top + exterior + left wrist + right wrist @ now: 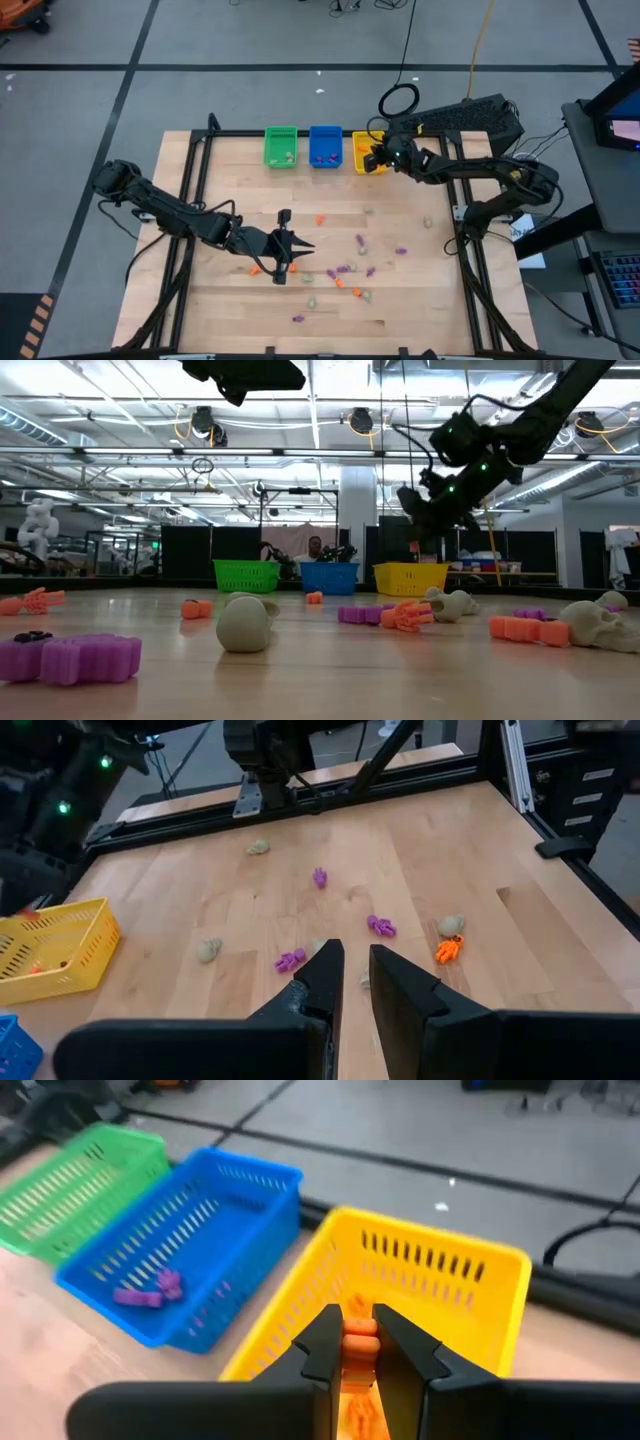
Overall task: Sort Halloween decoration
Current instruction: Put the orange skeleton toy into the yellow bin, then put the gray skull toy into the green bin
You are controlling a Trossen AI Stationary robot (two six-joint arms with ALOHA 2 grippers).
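Small orange, purple and pale Halloween trinkets [345, 270] lie scattered on the wooden table [230, 180]. Green [281, 146], blue [325, 146] and yellow [360, 152] bins stand in a row at the far edge. My right gripper [352, 1325] hangs over the yellow bin [440, 1280], shut on an orange trinket [358, 1335]. My left gripper [355, 955] hovers above the table's middle, left of the scattered trinkets [380, 925]. Its fingers are open by a narrow gap with nothing between them. My right gripper pinches the orange trinket's upper part [358, 1342] between its two fingers. The fingers slant down toward the table's far edge. The trinket is lifted clear, and the rest of it hangs below the fingers over the yellow bin's inside.
Purple pieces [150, 1292] lie in the blue bin [190, 1240], pale ones in the green bin. The black frame rails [190, 170] run along the table's sides. A dark keyboard [470, 118] lies off the table's right side, and cables lie beyond the far right corner. A person [316, 546] sits far behind the bins.
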